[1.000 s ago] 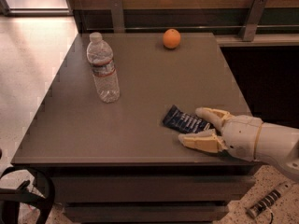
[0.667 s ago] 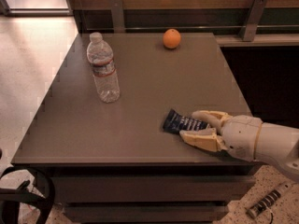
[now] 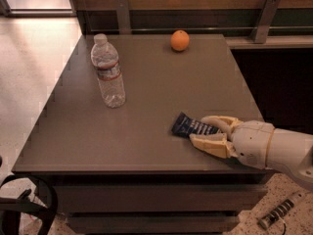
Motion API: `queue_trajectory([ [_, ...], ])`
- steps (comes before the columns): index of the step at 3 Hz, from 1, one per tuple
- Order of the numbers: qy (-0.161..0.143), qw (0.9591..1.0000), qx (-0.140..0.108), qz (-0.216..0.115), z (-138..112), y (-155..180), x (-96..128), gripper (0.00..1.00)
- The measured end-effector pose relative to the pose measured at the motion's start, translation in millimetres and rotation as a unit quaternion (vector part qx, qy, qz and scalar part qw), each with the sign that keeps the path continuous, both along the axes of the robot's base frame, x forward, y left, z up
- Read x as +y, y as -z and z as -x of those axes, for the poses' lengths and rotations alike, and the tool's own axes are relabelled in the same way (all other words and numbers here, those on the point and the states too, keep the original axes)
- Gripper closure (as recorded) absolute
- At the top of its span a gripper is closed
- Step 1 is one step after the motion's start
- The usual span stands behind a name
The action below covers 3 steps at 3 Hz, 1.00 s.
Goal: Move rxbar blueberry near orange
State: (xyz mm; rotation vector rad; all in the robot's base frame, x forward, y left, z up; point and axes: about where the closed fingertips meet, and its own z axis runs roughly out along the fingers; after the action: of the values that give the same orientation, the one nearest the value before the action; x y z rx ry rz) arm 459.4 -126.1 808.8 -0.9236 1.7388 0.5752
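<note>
The rxbar blueberry (image 3: 190, 126), a flat dark navy wrapper with white lettering, lies on the brown table (image 3: 146, 82) near its front right. My gripper (image 3: 199, 129) reaches in from the right. Its two cream fingers (image 3: 210, 146) are closed on the bar's right end, one on each long edge, and the bar still rests on the table. The orange (image 3: 180, 40), small, round and bright, sits at the far edge of the table, well beyond the bar.
A clear water bottle (image 3: 108, 72) stands upright at the left of the table. A wooden wall with metal brackets (image 3: 264, 18) runs behind the table. A dark gap lies to the right of the table's edge.
The fingers have narrowed from a wide straddle onto the bar's edges. The gripper has stayed in place. The bar, the bottle and the orange have stayed put.
</note>
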Motion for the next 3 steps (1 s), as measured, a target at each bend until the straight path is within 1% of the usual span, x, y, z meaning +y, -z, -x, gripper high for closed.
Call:
queue_trajectory([
  [1, 0.014, 0.9999, 0.005, 0.009, -6, -9, -13, 1.0],
  [2, 0.044, 0.9987, 0.014, 0.02, -28, -26, -45, 1.0],
  [3, 0.087, 0.9958, 0.017, 0.023, -62, -42, -89, 1.0],
])
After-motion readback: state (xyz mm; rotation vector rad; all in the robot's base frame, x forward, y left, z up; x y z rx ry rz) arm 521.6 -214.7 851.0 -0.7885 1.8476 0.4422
